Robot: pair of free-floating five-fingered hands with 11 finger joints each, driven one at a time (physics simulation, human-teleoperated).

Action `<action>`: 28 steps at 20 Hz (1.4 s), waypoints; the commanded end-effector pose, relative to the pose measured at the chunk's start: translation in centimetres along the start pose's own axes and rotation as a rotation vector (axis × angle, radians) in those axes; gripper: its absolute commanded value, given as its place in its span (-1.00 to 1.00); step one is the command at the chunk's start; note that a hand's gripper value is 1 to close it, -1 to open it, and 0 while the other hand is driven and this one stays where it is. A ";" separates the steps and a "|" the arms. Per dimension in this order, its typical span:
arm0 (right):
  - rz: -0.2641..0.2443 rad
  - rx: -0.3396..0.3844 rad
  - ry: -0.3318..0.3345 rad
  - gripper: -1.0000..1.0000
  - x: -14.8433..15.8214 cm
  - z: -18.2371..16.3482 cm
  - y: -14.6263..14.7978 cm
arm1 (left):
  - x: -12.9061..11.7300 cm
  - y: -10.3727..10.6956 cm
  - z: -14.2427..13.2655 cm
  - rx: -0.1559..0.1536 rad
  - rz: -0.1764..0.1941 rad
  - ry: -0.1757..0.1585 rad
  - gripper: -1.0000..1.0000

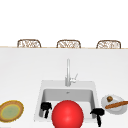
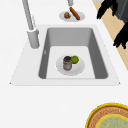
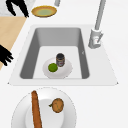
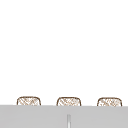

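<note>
Hovering at the grey sink basin's (image 1: pixel 40 100) front edge, the left hand (image 1: pixel 46 107) and right hand (image 1: pixel 98 113) hang with fingers relaxed downward, holding nothing. Inside, a white round plate (image 2: pixel 75 70) carries a dark jar (image 2: pixel 67 63) and green lime (image 2: pixel 75 59).

No lettering can be read, not even on the jar (image 2: pixel 67 63).

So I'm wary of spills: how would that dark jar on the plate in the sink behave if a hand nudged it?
The jar stands upright and looks taller than wide, so a high push would likely tip it. Being round, it would probably roll once down, perhaps against the lime beside it. The plate looks smooth, so a low nudge might slide it instead.
</note>
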 end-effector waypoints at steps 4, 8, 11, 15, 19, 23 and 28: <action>-0.004 -0.005 0.002 0.00 0.0 0.0 0.0 | -2.5 1.3 -1.2 -0.017 0.026 -0.001 -1.00; -0.007 -0.008 0.003 0.00 0.0 0.0 0.0 | -4.4 2.4 -2.2 -0.029 0.039 -0.014 -1.00; -0.009 -0.010 0.004 0.00 0.0 0.0 0.0 | -5.8 2.9 -3.4 -0.035 0.068 -0.009 -1.00; -0.011 -0.011 0.004 0.00 0.0 0.0 0.1 | -8.1 3.4 -5.0 -0.038 0.080 0.005 -1.00; -0.012 -0.012 0.005 0.00 0.0 0.0 0.1 | -10.1 4.0 -6.5 -0.047 0.094 0.013 -1.00; -0.013 -0.013 0.005 0.00 0.0 0.0 0.1 | -11.8 3.8 -7.1 -0.063 0.137 -0.002 -1.00; -0.013 -0.013 0.005 0.00 0.0 0.0 0.1 | -14.2 3.5 -7.7 -0.070 0.177 0.005 -1.00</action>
